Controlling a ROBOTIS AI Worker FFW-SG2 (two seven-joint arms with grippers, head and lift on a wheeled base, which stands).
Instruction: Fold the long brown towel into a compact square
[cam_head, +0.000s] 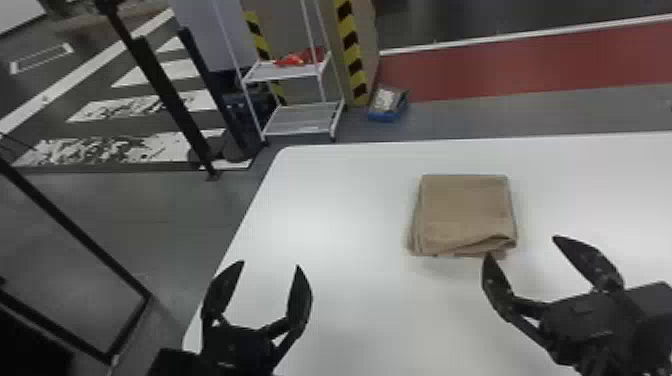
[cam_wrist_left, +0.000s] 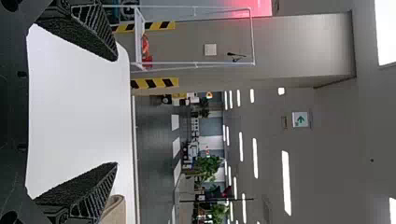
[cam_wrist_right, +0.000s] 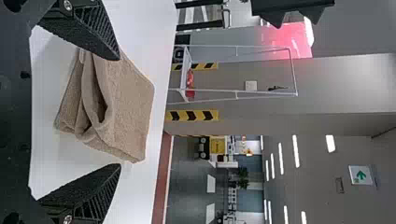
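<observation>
The squarish folded brown fabric towel, on the flat white surface at the wide-spread black two-fingered right claw's eleven o'clock, could come undone if that claw snagged its loose five-o'clock layers, while the matching left claw gapes wide.

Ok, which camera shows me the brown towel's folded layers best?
The right wrist view: the towel is close there, with its stacked layers and a gaping fold in plain sight. The head view shows its whole squarish top from farther off; the left wrist view catches just a rounded piece at the picture's edge.
</observation>
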